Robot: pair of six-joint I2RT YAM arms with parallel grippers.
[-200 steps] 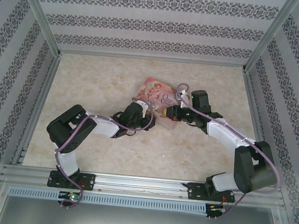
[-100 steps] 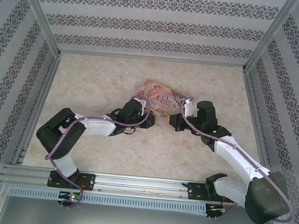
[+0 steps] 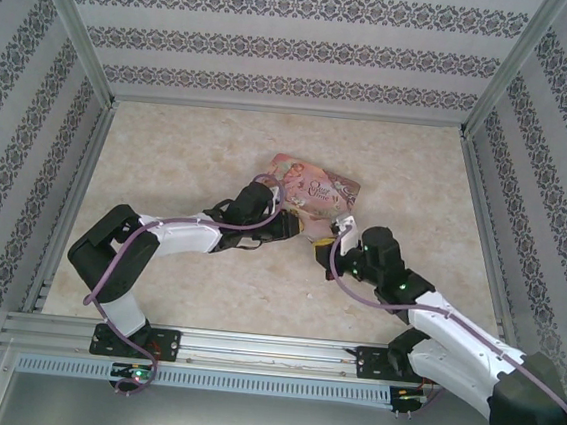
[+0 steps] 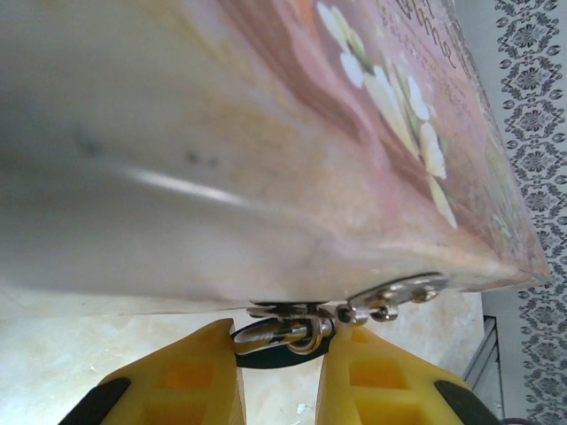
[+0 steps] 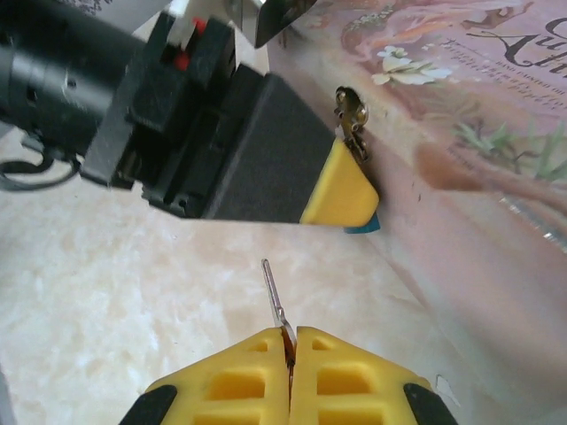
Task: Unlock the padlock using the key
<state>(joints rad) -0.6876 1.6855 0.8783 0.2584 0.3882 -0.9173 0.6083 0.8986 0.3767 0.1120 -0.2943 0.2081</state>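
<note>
The right gripper (image 5: 290, 340) is clenched on the key (image 5: 275, 299). Its yellow fingers are pressed together, and the thin metal blade projects forward from the fingertips, tilted slightly left. The blade tip is apart from the padlock (image 5: 363, 228), lower and to the left of it in the right wrist view, over the bare table (image 5: 97, 292). The left gripper (image 4: 282, 335) grasps the padlock, with its yellow pads flanking the silver shackle and dark teal body. A teal corner protrudes below one pad. The shackle sits at the metal hasp (image 4: 390, 301) on the edge of the pink illustrated tin (image 4: 266, 133). In the top view, the tin lies mid-table just beyond both grippers.
</note>
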